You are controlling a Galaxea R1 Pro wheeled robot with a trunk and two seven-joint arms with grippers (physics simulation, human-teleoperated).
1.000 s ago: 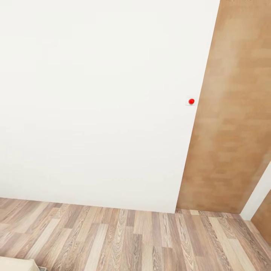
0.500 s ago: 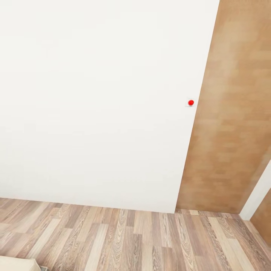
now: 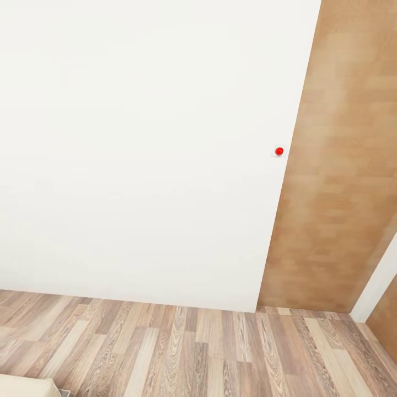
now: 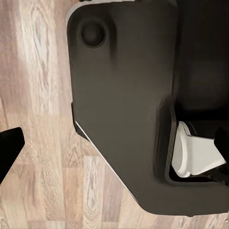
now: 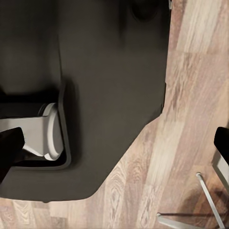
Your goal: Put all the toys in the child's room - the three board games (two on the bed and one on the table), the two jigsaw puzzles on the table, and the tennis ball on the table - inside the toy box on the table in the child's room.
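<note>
None of the toys is before my head camera. It faces a white wall with a small red dot near its edge, a wood panel beside it, and plank floor below. A pale corner pokes in at the lower left; I cannot tell what it belongs to. So the box, table and bed must lie elsewhere in the room, and I judge I am on my way and need to turn before any picking can begin.

My left wrist camera looks straight down at my dark base over the planks, which suggests the arm hangs tucked at my side for travel. A dark fingertip shows at each side edge of the frame and nothing is held between them; the gap from one finger to the other is wide, so my left gripper stands open and empty.

My right wrist camera gives the mirror picture: base, planks, and thin metal legs of some furniture nearby. Dark fingertips show at both edges, well apart, with only floor and base between them, so my right gripper is spread and empty.
</note>
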